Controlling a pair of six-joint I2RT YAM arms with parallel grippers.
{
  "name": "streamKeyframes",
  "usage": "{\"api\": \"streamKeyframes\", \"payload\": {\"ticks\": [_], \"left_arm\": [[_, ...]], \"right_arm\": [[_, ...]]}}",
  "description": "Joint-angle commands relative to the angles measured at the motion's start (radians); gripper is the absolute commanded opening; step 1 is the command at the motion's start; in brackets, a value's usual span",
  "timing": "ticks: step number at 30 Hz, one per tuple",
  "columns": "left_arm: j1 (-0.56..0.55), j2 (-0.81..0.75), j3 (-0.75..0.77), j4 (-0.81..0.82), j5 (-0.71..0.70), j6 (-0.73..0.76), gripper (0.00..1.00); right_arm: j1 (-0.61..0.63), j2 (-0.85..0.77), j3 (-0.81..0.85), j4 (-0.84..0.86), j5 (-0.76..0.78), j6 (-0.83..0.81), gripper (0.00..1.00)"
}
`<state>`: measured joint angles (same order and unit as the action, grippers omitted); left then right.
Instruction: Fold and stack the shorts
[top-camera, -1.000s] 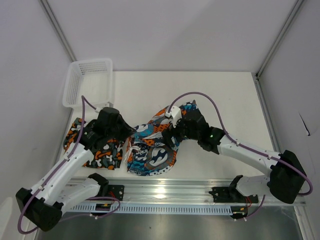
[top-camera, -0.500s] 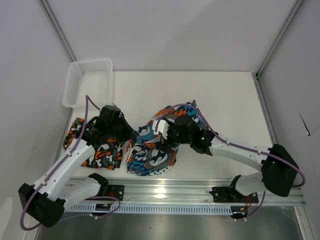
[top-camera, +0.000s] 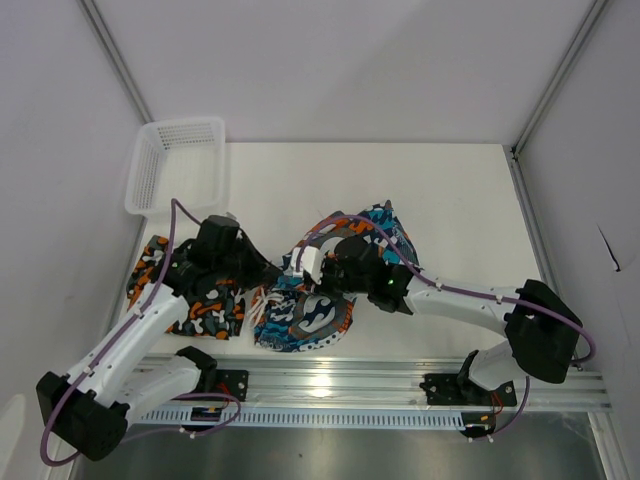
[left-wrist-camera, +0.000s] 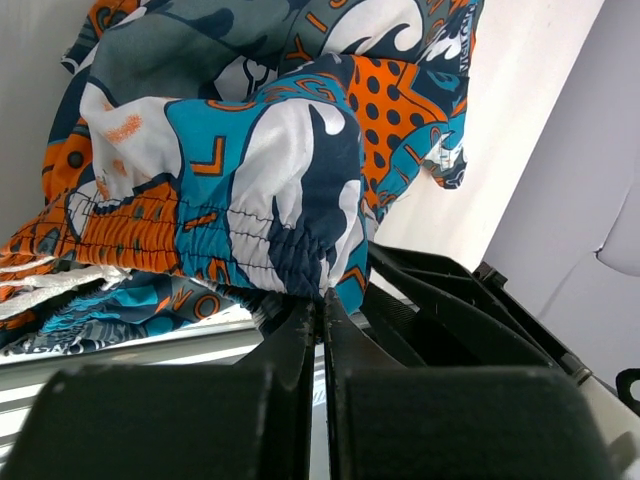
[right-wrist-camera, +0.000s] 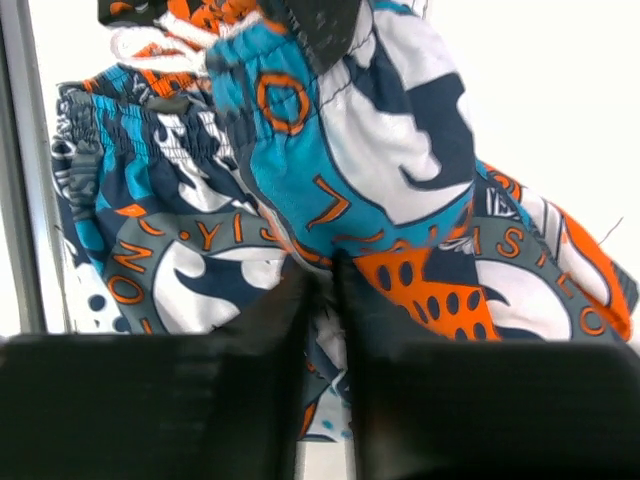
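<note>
left gripper (left-wrist-camera: 322, 300) fingers pressed together, pinching the elastic waistband of the teal shorts (left-wrist-camera: 250, 170). right gripper (right-wrist-camera: 325, 262) fingers almost together, clamped on a fold of the same shorts. both arms reach inward, wrists close over the table (top-camera: 460, 200) front-middle. two shorts: teal bunched between the grippers, camo shorts (top-camera: 212, 312) at left under the left arm. one basket (top-camera: 175, 150) back left.

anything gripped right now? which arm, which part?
Both grip the teal shorts: left gripper pinches the elastic waistband; right gripper is shut on a fold of printed fabric, exact part unclear.
</note>
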<state>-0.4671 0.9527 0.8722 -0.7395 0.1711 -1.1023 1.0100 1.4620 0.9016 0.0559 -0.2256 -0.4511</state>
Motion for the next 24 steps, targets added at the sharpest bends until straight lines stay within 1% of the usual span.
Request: {"api": "streamKeyframes", "payload": {"ticks": [1, 2, 3, 5, 6, 7, 8, 9, 10, 11, 12, 14, 15, 16, 18, 19, 20, 21, 23, 24], "left_arm": [[0.012, -0.026, -0.012, 0.031, 0.047, -0.028, 0.00], [0.013, -0.029, -0.012, 0.031, 0.048, -0.028, 0.00], [0.015, -0.032, -0.013, 0.032, 0.050, -0.027, 0.00], [0.018, -0.034, -0.013, 0.032, 0.047, -0.022, 0.00], [0.021, -0.035, -0.010, 0.035, 0.035, -0.010, 0.01], [0.022, -0.035, -0.010, 0.035, 0.024, -0.001, 0.05], [0.024, -0.038, -0.010, 0.037, 0.013, 0.011, 0.10], [0.025, -0.049, -0.004, 0.052, -0.014, 0.045, 0.21], [0.025, -0.060, -0.009, 0.061, -0.033, 0.065, 0.25], [0.025, -0.072, -0.015, 0.072, -0.047, 0.084, 0.30], [0.025, -0.100, -0.022, 0.115, -0.056, 0.132, 0.39], [0.025, -0.129, -0.062, 0.167, -0.041, 0.182, 0.50], [0.025, -0.143, -0.073, 0.228, -0.021, 0.241, 0.61], [0.027, -0.164, -0.105, 0.262, 0.037, 0.271, 0.66], [0.025, -0.173, -0.119, 0.322, 0.079, 0.335, 0.75], [0.025, -0.177, -0.136, 0.342, 0.114, 0.354, 0.76], [0.025, -0.175, -0.148, 0.363, 0.120, 0.366, 0.77], [0.025, -0.177, -0.154, 0.379, 0.119, 0.390, 0.78], [0.025, -0.186, -0.189, 0.425, 0.110, 0.412, 0.78], [0.024, -0.196, -0.211, 0.442, 0.097, 0.418, 0.77]], "right_arm": [[0.002, -0.035, 0.048, 0.056, -0.009, 0.012, 0.12], [0.002, -0.041, 0.048, 0.047, -0.012, 0.015, 0.04], [0.002, -0.052, 0.051, 0.039, -0.014, 0.018, 0.00], [0.001, -0.066, 0.053, 0.018, -0.030, 0.023, 0.00], [-0.004, -0.072, 0.054, 0.009, -0.038, 0.028, 0.00], [-0.008, -0.084, 0.062, -0.001, -0.067, 0.031, 0.00], [-0.014, -0.089, 0.071, -0.037, -0.089, 0.034, 0.00], [-0.031, -0.091, 0.082, -0.050, -0.115, 0.044, 0.00], [-0.039, -0.092, 0.106, -0.118, -0.160, 0.057, 0.00], [-0.048, -0.089, 0.120, -0.143, -0.181, 0.057, 0.00], [-0.068, -0.089, 0.132, -0.165, -0.223, 0.072, 0.00], [-0.089, -0.077, 0.161, -0.217, -0.268, 0.084, 0.00], [-0.100, -0.071, 0.169, -0.235, -0.303, 0.095, 0.00], [-0.120, -0.066, 0.178, -0.263, -0.323, 0.097, 0.00], [-0.140, -0.043, 0.200, -0.284, -0.388, 0.101, 0.00], [-0.160, -0.034, 0.209, -0.301, -0.411, 0.110, 0.00], [-0.171, -0.014, 0.227, -0.312, -0.432, 0.115, 0.00], [-0.180, -0.003, 0.237, -0.321, -0.480, 0.117, 0.00], [-0.203, 0.029, 0.253, -0.334, -0.524, 0.132, 0.00], [-0.212, 0.040, 0.269, -0.338, -0.578, 0.138, 0.00]]}}
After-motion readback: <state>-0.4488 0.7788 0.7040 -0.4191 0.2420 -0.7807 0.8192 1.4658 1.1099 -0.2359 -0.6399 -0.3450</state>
